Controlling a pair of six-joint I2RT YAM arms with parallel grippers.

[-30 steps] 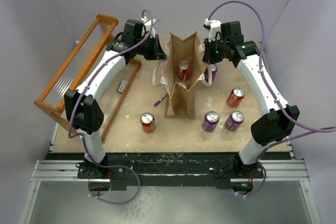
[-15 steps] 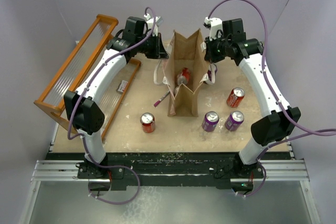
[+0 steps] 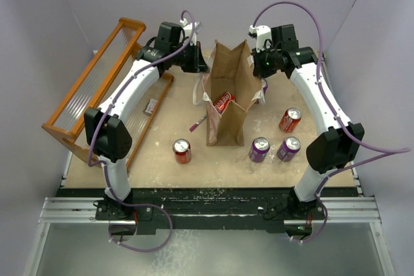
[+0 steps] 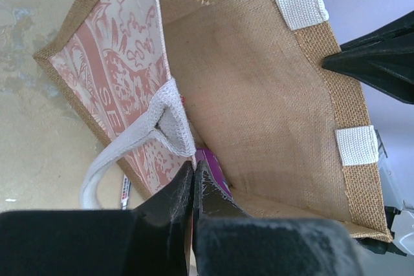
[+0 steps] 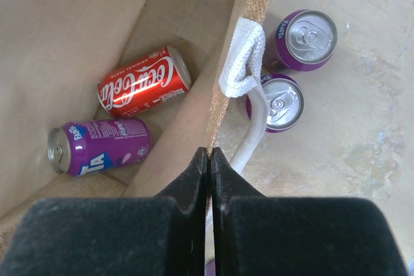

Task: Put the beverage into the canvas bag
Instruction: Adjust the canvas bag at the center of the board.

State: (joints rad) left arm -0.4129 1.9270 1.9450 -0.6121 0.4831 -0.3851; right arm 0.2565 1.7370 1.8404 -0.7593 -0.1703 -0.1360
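While right gripper [image 5: 209,154] pinches canvas bag [image 5: 77,17] rim, mouth open

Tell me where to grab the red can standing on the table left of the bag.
Probably best: grip the red can across its round side, mid-height, coming down from above. It stands upright, lid up, nothing touching it; the bag stands apart on its right.

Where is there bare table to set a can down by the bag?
Free: the table strip in front of the canvas bag, between the lone red can and the nearest purple can; also between bag and orange rack, apart from a marker pen. Crowded: right of the bag, with another purple can and a second red can.
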